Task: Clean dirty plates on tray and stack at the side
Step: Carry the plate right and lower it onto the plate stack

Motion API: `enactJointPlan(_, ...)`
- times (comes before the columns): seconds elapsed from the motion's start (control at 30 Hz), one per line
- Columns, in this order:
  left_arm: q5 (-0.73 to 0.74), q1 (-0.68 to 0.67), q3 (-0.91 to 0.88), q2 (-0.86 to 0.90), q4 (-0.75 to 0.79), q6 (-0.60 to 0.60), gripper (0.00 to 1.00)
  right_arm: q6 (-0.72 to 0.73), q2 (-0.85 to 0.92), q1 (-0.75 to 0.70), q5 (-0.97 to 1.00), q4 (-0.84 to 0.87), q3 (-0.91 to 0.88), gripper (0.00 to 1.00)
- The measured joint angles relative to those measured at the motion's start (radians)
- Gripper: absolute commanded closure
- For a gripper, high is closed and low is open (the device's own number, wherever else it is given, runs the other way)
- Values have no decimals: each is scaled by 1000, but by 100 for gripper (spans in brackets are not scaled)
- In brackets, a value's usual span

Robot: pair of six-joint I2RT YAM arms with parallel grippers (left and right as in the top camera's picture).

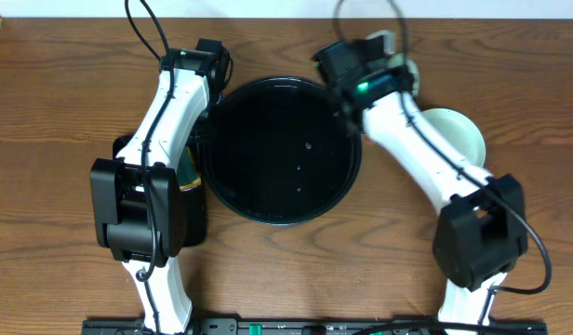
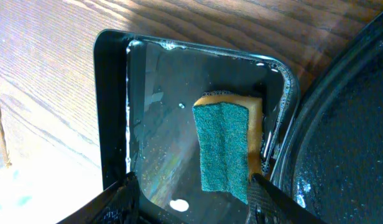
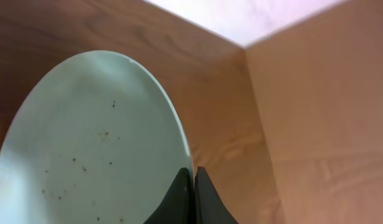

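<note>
While my right pincer [image 3: 193,179] pinches the rim of a speckled plate [image 3: 98,137] beyond the far right edge of the tray [image 1: 268,167], the other plate [image 1: 459,130] lies on open counter [image 1: 45,140] behind it, toward my base. My left pincer [image 2: 191,185], wide, straddles the sponge [image 2: 224,149], whose long axis points straight ahead.

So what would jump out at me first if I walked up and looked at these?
The big round black tray fills the middle of the wooden table, glossy and wet, with an arm on each side. Close up, the right gripper is pinched on the rim of a pale plate flecked with brown. The left gripper hangs open over a green-topped sponge lying in a wet rectangular tray.
</note>
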Motion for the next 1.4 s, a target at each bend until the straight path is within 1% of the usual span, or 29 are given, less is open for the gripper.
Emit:
enactJointPlan(0.2, 0, 0, 0, 0, 0, 0, 44, 34, -8, -122, -85, -50, 1, 99)
enactJointPlan(0.33, 0, 0, 0, 0, 1, 0, 44, 84, -22, -191, -154, -124, 5, 99)
enactJointPlan(0.67, 0, 0, 0, 0, 0, 0, 44, 182, -27, -322, -299, -248, 6, 99)
enactJointPlan(0.97, 57, 0, 0, 0, 0, 0, 44, 246, -27, -328, -392, -393, 7, 99)
enactJointPlan(1.2, 71, 0, 0, 0, 1, 0, 44, 359, -27, -328, -464, -546, 6, 99)
enactJointPlan(1.4, 79, 0, 0, 0, 0, 0, 44, 428, -27, -338, -485, -562, -16, 99)
